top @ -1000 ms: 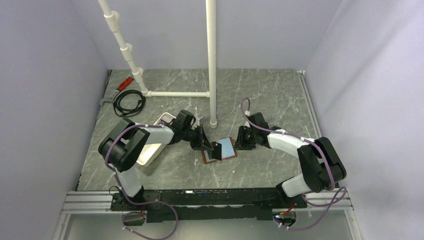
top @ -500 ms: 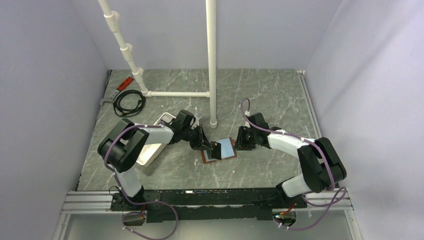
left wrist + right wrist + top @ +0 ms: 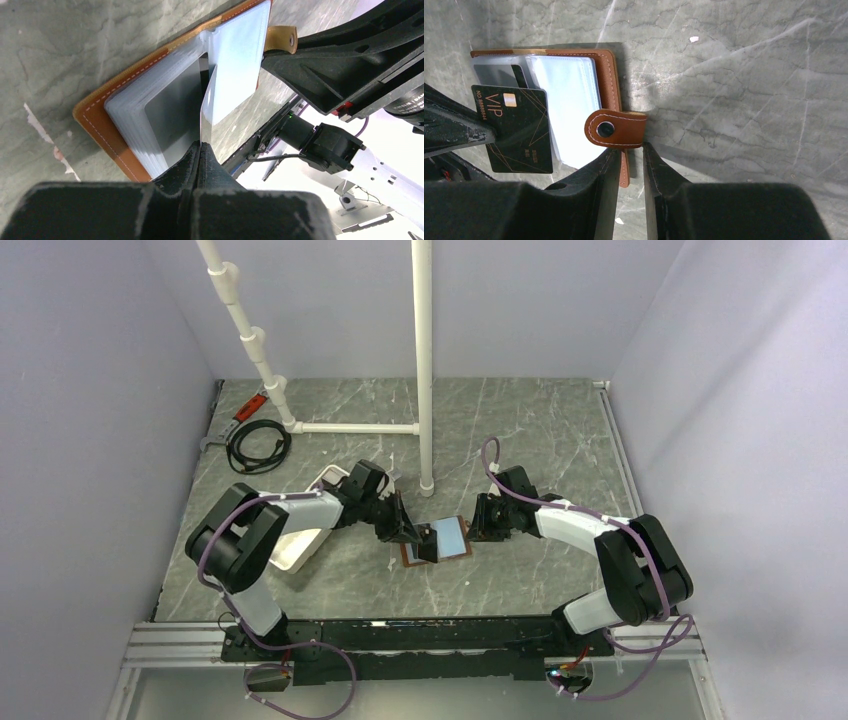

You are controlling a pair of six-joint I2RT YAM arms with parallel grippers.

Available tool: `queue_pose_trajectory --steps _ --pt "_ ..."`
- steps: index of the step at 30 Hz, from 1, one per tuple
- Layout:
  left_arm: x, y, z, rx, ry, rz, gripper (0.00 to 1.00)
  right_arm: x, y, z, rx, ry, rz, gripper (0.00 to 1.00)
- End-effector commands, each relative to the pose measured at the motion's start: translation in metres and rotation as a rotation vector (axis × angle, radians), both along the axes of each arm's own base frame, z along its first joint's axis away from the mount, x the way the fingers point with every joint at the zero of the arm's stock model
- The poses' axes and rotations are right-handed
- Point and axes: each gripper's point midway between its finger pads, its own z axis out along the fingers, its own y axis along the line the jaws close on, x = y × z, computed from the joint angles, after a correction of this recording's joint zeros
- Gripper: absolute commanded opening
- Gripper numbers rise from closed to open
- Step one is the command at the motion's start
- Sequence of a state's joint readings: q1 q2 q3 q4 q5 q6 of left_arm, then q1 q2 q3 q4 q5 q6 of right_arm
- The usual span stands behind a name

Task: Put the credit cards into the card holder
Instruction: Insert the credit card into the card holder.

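Observation:
The brown leather card holder (image 3: 412, 562) lies open on the table, its clear sleeves up. In the right wrist view its cover (image 3: 607, 75) and snap tab (image 3: 616, 129) show. My left gripper (image 3: 415, 537) is shut on a dark credit card marked VIP (image 3: 519, 132), held over the holder's left sleeves. In the left wrist view, the gripper (image 3: 201, 145) pinches the card (image 3: 206, 112) edge-on, its far corner at the sleeves beside the holder's border (image 3: 95, 117). My right gripper (image 3: 476, 523) sits at the holder's right edge. Its jaws (image 3: 630, 150) stand narrowly apart, straddling the cover's edge below the tab.
A long white tray (image 3: 300, 537) lies partly under the left arm. A white pipe post (image 3: 427, 440) stands just behind the holder, joined to a slanted pipe frame (image 3: 250, 340). A coiled black cable (image 3: 255, 445) and a red-handled tool (image 3: 247, 407) lie at the back left.
My left gripper has carried the card a little to the left, and its elbow has swung left. The right arm has not moved.

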State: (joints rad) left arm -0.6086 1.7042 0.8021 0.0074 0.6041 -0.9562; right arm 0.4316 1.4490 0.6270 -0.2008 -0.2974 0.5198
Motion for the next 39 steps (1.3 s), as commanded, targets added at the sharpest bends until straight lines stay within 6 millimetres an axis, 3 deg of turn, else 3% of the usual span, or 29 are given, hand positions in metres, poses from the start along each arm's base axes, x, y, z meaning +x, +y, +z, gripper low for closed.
queue_pose_trajectory --steps 1,20,39 --pt "-0.003 0.007 0.009 0.031 -0.006 0.011 0.0 -0.025 -0.015 -0.02 -0.071 0.086 0.015 0.25" --pt "-0.006 0.007 0.0 0.027 0.002 0.002 0.0 -0.024 -0.009 -0.012 -0.041 0.07 0.041 0.3" --pt "0.01 -0.013 0.004 -0.053 -0.068 -0.072 0.0 -0.027 -0.002 -0.012 0.002 0.083 0.066 0.31"
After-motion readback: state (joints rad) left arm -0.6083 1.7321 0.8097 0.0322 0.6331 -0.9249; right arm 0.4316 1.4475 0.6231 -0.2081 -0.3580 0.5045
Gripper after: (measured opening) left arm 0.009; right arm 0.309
